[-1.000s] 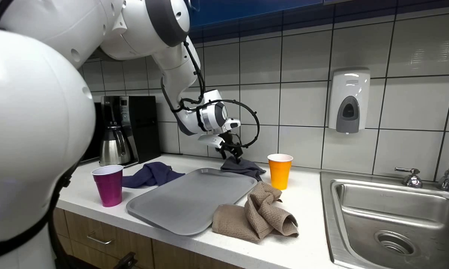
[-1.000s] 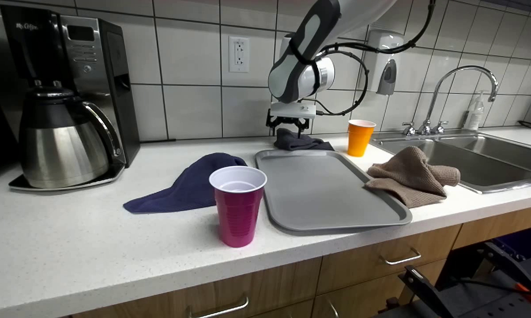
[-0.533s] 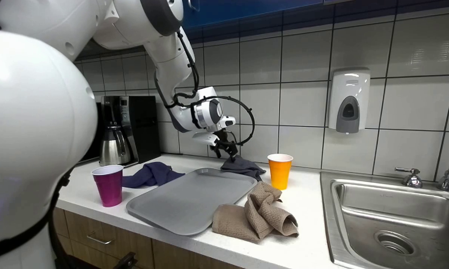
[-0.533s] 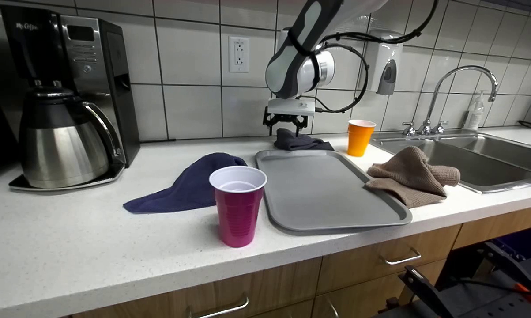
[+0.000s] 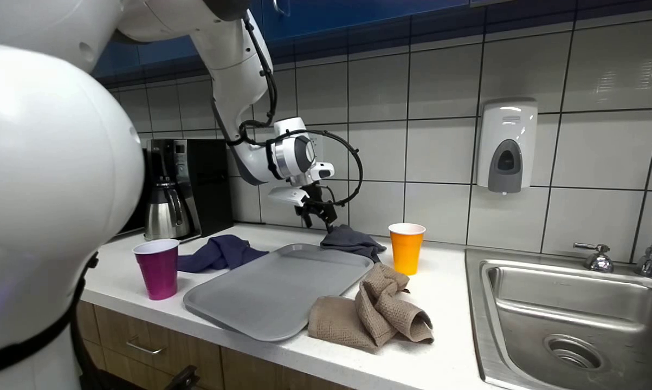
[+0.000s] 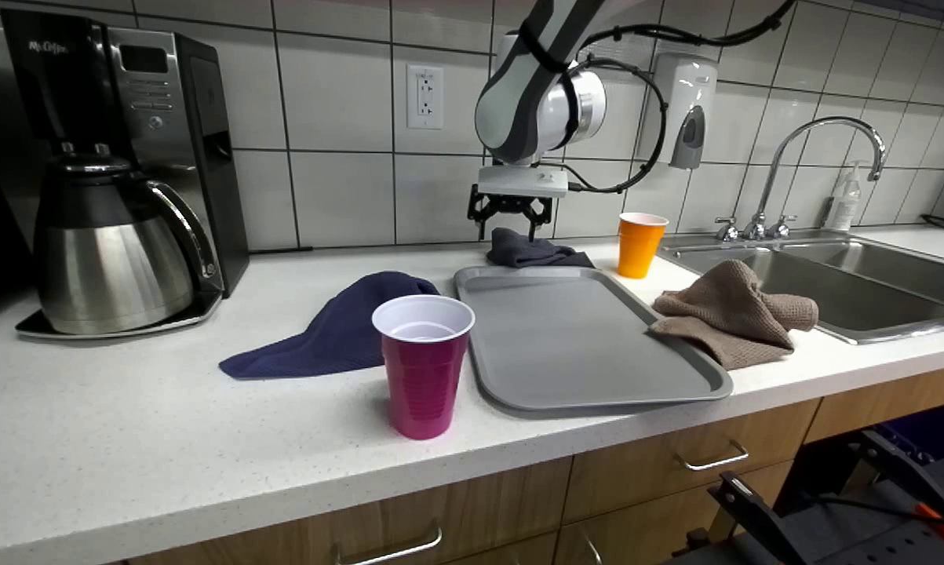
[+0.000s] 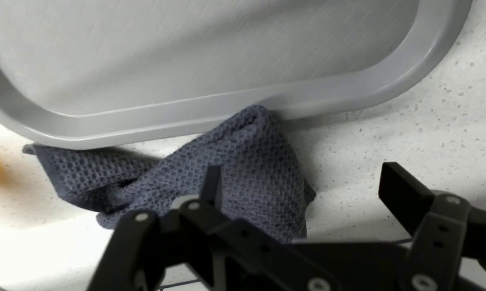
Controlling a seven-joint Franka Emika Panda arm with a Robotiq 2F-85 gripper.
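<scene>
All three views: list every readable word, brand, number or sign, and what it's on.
"Mr. Coffee": upper front of the coffee maker, slightly blurred.
Too small: the machine's button labels; marks on the outlet.
Too small: marks on the soap dispenser and sink.
Soap bottle: label, if any, unreadable.
Wrist view: nothing readable on gripper, dark cloth or tray.

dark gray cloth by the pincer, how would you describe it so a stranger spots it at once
On the white counter, find the large gray tray and go to its end nearest the tiled wall. There, close to the open pincer, lies a crumpled dark gray cloth. Its slate color sets it apart from the brown cloth and the navy cloth.
</scene>
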